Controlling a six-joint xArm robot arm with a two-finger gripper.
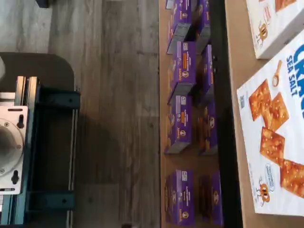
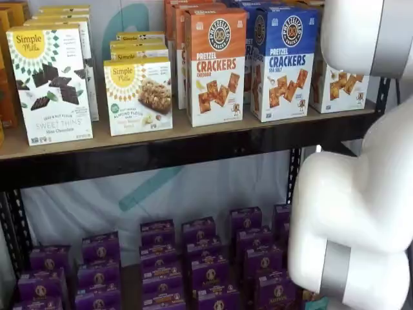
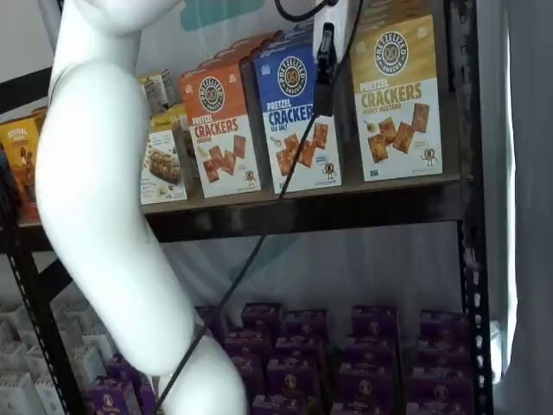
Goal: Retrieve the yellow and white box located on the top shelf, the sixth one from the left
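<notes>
The yellow and white box (image 3: 397,95) stands upright on the top shelf (image 3: 346,206), right of the blue "Sea Salt" cracker box (image 3: 298,121). In a shelf view the white arm hides most of it, leaving only its lower part (image 2: 339,87) showing on the top shelf (image 2: 193,139). My gripper (image 3: 325,95) hangs from the view's top edge in front of the blue box, left of the yellow and white box. Only a dark finger shape shows, with no plain gap and a cable beside it. The wrist view shows the blue-lettered Sea Salt box (image 1: 275,137) from close up.
The orange "Pretzel Crackers" box (image 2: 215,68) and Simple Mills boxes (image 2: 50,81) stand further left. Several purple boxes (image 2: 200,258) fill the lower shelf. A black upright (image 3: 467,173) stands right of the yellow and white box. The white arm (image 2: 361,206) fills the foreground.
</notes>
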